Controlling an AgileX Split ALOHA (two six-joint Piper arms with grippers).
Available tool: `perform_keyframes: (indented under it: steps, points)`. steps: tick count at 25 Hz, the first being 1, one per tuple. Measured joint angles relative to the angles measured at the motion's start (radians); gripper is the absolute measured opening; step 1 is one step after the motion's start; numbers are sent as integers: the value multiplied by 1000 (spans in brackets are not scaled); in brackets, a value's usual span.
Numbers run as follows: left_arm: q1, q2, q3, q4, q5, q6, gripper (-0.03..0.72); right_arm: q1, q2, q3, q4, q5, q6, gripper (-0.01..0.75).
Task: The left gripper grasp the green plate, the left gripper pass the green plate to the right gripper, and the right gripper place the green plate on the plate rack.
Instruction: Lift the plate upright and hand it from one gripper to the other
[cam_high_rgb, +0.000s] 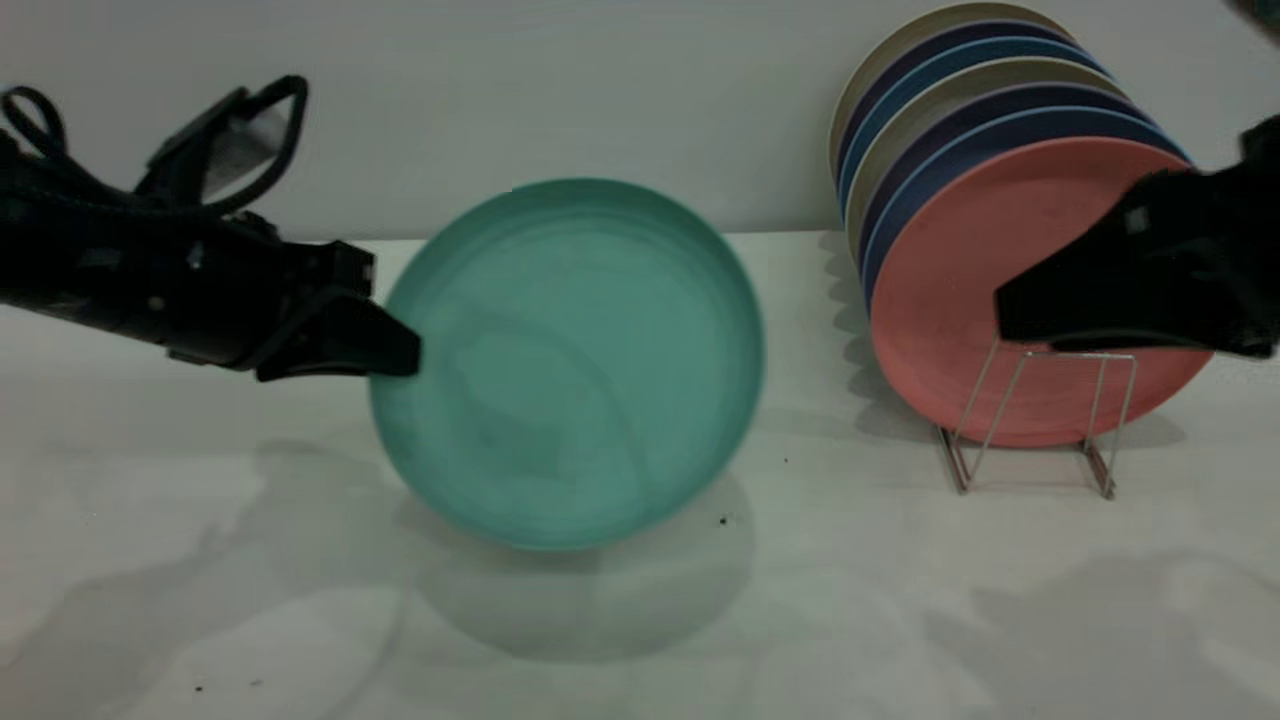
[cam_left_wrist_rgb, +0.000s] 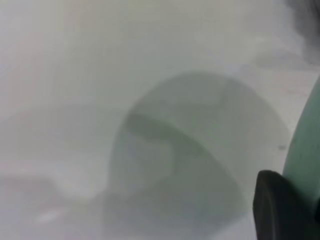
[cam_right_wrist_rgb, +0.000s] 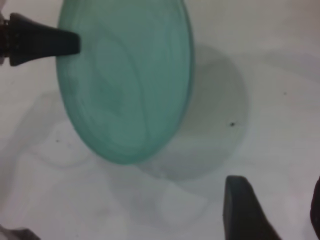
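Note:
The green plate (cam_high_rgb: 570, 360) is held nearly upright above the white table, its face toward the exterior camera. My left gripper (cam_high_rgb: 398, 352) is shut on the plate's left rim. In the left wrist view one black finger (cam_left_wrist_rgb: 278, 210) lies against the green rim (cam_left_wrist_rgb: 306, 145). The right wrist view shows the plate (cam_right_wrist_rgb: 125, 85) with the left gripper (cam_right_wrist_rgb: 65, 44) clamped on its edge. My right gripper (cam_high_rgb: 1010, 315) is open and empty, hovering in front of the plate rack (cam_high_rgb: 1104, 478), well to the right of the green plate. It also shows in the right wrist view (cam_right_wrist_rgb: 280, 200).
The wire rack holds a salmon-pink plate (cam_high_rgb: 950, 300) at the front and several blue and beige plates (cam_high_rgb: 960, 140) behind it, all leaning upright. A grey wall runs behind the table. The plate's shadow (cam_high_rgb: 600, 600) falls on the table below it.

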Motion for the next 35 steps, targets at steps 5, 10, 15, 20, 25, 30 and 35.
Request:
perform_keyframes:
  steps: [5, 10, 15, 20, 25, 30, 35]
  points:
    - [-50, 0, 0, 1, 26, -23, 14, 0, 89, -24, 8, 58, -37, 349]
    - [-104, 0, 0, 2, 27, -56, 14, 0, 107, -34, 8, 99, -49, 349]
    - [-151, 0, 0, 3, 27, -80, 14, 0, 108, -37, 8, 102, -53, 349]
    - [-204, 0, 0, 3, 29, -88, 14, 0, 108, -37, 8, 102, -54, 349]
    - [-233, 0, 0, 3, 62, -90, 14, 0, 108, -37, 8, 93, -56, 349]
    - [-235, 0, 0, 4, 102, -96, 14, 0, 108, -37, 8, 91, -48, 347]
    - [-235, 0, 0, 4, 115, -88, 14, 0, 108, -37, 8, 91, -21, 261]
